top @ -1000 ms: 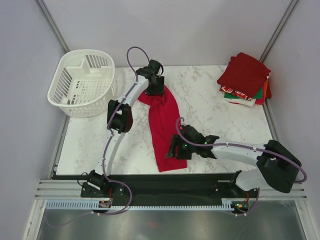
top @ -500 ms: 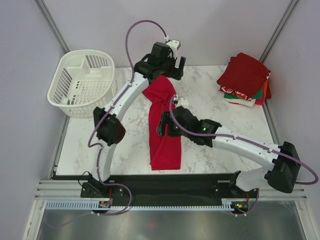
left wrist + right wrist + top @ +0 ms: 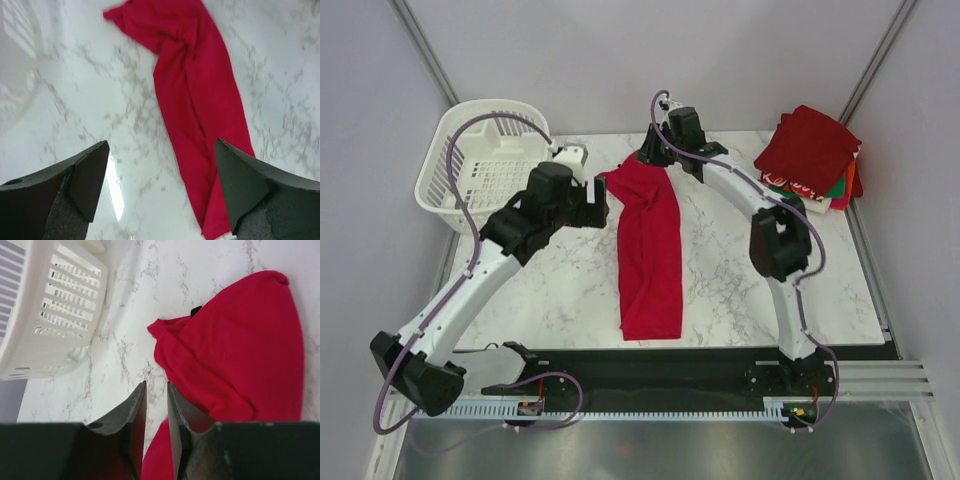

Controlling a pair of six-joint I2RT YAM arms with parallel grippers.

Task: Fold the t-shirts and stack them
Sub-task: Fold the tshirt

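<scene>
A bright red t-shirt (image 3: 650,250) lies as a long narrow strip down the middle of the marble table (image 3: 740,260). My right gripper (image 3: 658,158) is at its far end. In the right wrist view the jaws (image 3: 156,385) stand a thin gap apart, with red cloth (image 3: 240,350) showing between them low down and bulging beside the right finger. My left gripper (image 3: 592,205) is wide open and empty, left of the shirt's top. In the left wrist view (image 3: 160,145) it hovers over bare marble with the shirt (image 3: 195,100) to its right. Folded t-shirts (image 3: 810,150), dark red on top, are stacked at the back right.
A white slatted basket (image 3: 485,165) stands at the back left corner, also in the right wrist view (image 3: 45,305). The table's near edge runs along a black rail (image 3: 650,365). Grey walls close in the sides and back.
My left gripper let go of the shirt's top and swung left, now open. My right gripper moved from the shirt's near end, past its middle, to its far end.
</scene>
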